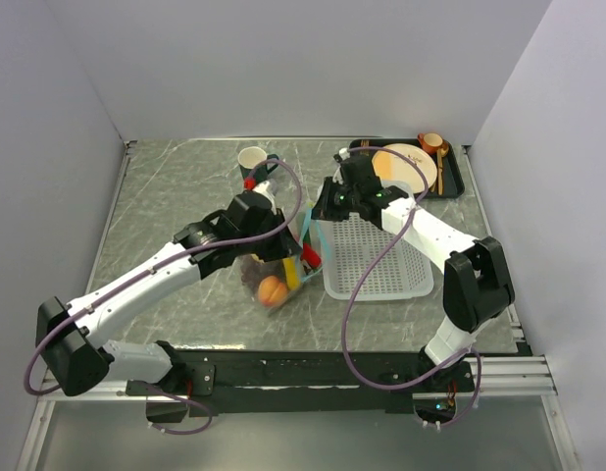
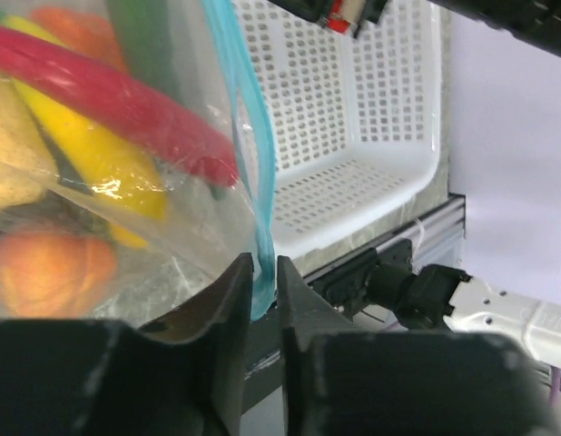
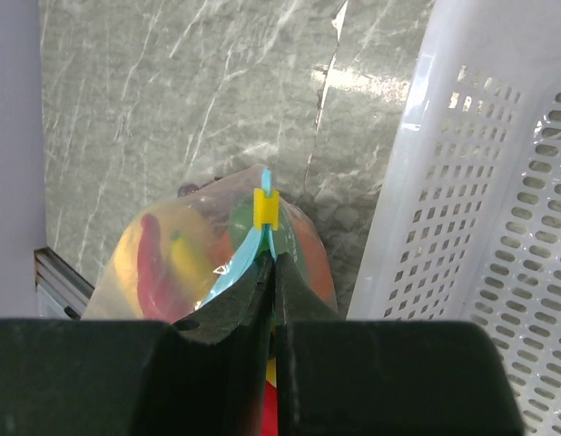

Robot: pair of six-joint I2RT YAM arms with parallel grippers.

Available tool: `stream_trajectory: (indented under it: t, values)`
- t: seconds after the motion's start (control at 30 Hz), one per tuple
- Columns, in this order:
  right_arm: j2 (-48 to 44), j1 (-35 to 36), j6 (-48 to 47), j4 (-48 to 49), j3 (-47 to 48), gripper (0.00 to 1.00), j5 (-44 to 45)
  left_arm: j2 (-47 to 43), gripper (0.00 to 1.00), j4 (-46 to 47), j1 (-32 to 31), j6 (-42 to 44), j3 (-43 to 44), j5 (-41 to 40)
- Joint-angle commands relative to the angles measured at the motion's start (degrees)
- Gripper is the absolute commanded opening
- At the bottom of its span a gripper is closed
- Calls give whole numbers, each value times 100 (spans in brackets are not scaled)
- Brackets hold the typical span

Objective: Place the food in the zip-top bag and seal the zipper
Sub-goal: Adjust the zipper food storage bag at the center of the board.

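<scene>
The clear zip-top bag point(image 1: 276, 277) hangs between my two grippers just left of the basket. It holds the food: a red chili point(image 2: 117, 104), a yellow banana point(image 2: 90, 159), an orange fruit point(image 2: 49, 268) and a green pepper point(image 2: 149, 41). My left gripper point(image 2: 264, 268) is slightly open around one end of the teal zipper point(image 2: 251, 154). My right gripper point(image 3: 272, 259) is shut on the zipper strip point(image 3: 240, 268) just in front of the yellow slider point(image 3: 265, 207). In the top view the left gripper point(image 1: 286, 250) and the right gripper point(image 1: 320, 220) stand at opposite ends of the strip point(image 1: 310, 238).
A white mesh basket point(image 1: 377, 263) stands right of the bag, close to both grippers; it also shows in the left wrist view point(image 2: 353, 136) and the right wrist view point(image 3: 480, 182). A black tray point(image 1: 453, 183) with a cream plate is at the back right. A cup point(image 1: 252, 158) stands at the back.
</scene>
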Motion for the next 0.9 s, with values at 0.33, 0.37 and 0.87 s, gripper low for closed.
stream_trajectory:
  t: [0.33, 0.37, 0.87]
  values:
    - [-352, -134, -26, 368, 22, 9, 212, -227, 60, 289, -120, 241, 260, -394]
    - [-405, -134, -69, 394, 5, 9, 186, -367, 63, 190, -85, 294, 408, -635]
    - [-870, -247, 272, 857, -337, 8, -392, -614, 51, 532, 1075, 507, -450, -285]
